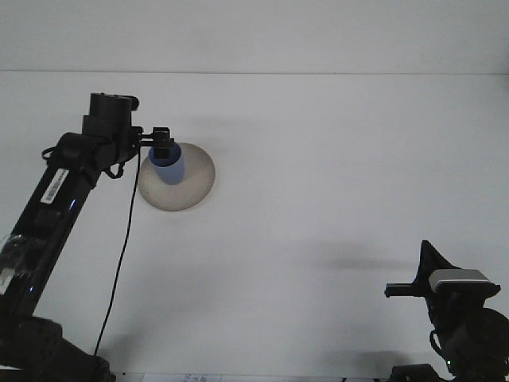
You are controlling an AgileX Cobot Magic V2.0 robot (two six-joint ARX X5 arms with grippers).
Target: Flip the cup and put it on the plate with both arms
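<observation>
- Blue cup (168, 169) stands on the plate (195, 187), left gripper (161, 146) well above its rim; jaws' state cannot be told.
- Right gripper (407, 290) idles near the counter (334, 159) edge; jaws' state unclear.

This looks like a robotics lab or test cell rather than a home or kitchen, though the view shows little beyond the work surface. A plain, matte white table (334, 175) fills nearly the whole picture and meets a bare white back wall (254, 32). Two black jointed robot arms stand at its near edge, the left arm (56, 207) with a loose black cable (119, 263) hanging from it, the right arm (465, 318) low at the corner.
</observation>
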